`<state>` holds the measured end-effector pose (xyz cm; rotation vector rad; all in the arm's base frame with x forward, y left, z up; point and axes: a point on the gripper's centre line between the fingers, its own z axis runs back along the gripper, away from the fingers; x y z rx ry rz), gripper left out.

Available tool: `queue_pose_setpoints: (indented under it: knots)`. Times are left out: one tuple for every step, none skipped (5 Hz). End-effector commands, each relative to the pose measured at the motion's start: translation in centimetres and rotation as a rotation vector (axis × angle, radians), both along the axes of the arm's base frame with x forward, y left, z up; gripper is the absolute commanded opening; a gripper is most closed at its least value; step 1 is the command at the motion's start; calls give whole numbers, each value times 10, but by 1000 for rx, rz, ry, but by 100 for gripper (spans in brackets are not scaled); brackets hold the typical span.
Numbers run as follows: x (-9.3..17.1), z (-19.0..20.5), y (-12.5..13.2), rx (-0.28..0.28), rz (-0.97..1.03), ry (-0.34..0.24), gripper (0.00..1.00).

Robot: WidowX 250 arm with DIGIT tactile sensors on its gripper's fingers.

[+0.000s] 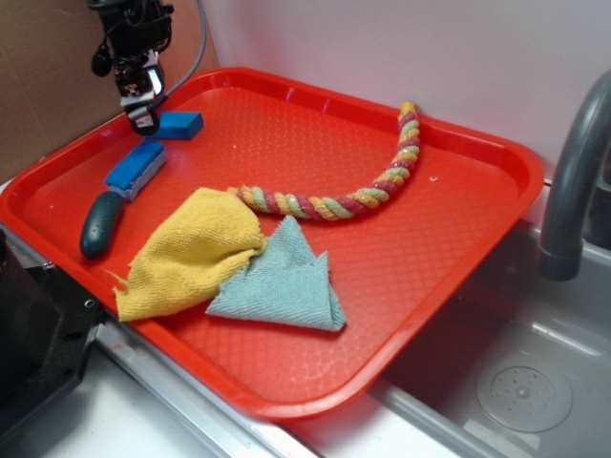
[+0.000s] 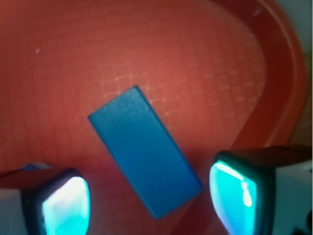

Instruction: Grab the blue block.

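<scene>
The blue block (image 1: 179, 125) lies flat on the red tray (image 1: 449, 248) near its far left corner. My gripper (image 1: 143, 116) hangs just over the block's left end. In the wrist view the block (image 2: 144, 152) lies slanted between my two fingers, and its near end reaches into the gap. The gripper (image 2: 151, 200) is open, with both pads apart from the block and nothing held.
A blue-topped scrub brush (image 1: 119, 191) with a dark handle lies just in front of the block. A yellow cloth (image 1: 191, 253), a teal cloth (image 1: 282, 277) and a coloured rope (image 1: 344, 196) lie mid-tray. A sink (image 1: 520, 382) and grey faucet (image 1: 573, 181) are at right.
</scene>
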<state>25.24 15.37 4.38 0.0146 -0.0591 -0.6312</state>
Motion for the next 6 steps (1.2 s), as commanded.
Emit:
queue_pose_setpoints:
  knots:
    - [27, -7, -6, 103, -51, 2, 100]
    - [33, -15, -5, 98, -59, 15, 100]
    - [36, -19, -7, 98, -57, 18, 100]
    - [37, -20, -5, 93, -24, 18, 0]
    - [37, -19, -2, 93, 58, 9, 0]
    - [35, -9, -4, 139, 269, 25, 0]
